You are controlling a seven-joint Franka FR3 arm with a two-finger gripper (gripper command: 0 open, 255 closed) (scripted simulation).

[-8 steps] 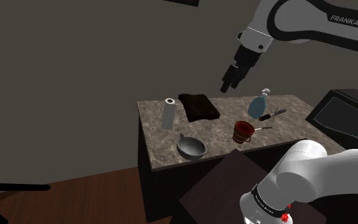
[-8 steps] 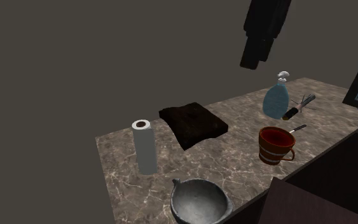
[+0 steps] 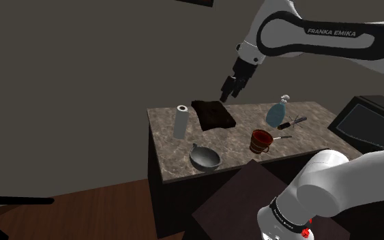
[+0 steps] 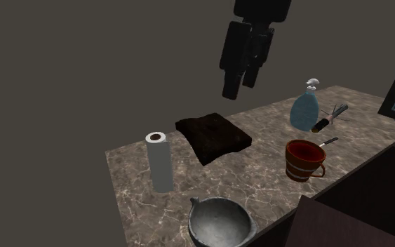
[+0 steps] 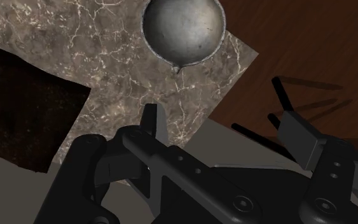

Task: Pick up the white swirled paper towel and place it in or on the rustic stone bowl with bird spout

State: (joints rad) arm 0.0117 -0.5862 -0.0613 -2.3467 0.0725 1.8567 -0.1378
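The white paper towel roll (image 3: 181, 121) (image 4: 161, 161) stands upright near the marble table's left end in both exterior views. In front of it, at the table's near edge, sits the grey stone bowl (image 3: 204, 159) (image 4: 220, 223) (image 5: 184, 28) with its small spout. My black gripper (image 3: 228, 91) (image 4: 239, 88) (image 5: 225, 127) hangs high above the table's back edge, over the dark folded cloth (image 3: 213, 114) (image 4: 212, 135) (image 5: 18, 108). It is to the right of the roll and well above it. Its fingers stand apart, open, with nothing between them.
A red-brown cup (image 3: 260, 141) (image 4: 304, 160), a blue bottle (image 3: 277, 112) (image 4: 304, 109) and a dark-handled utensil (image 3: 292, 124) occupy the table's right half. The marble table (image 3: 170, 146) drops off to a wooden floor (image 5: 298, 38). A dark box (image 3: 241, 198) stands in front.
The arm has swung the gripper toward the left in both exterior views, from over the table's middle to above the dark cloth. The objects on the table have not moved.
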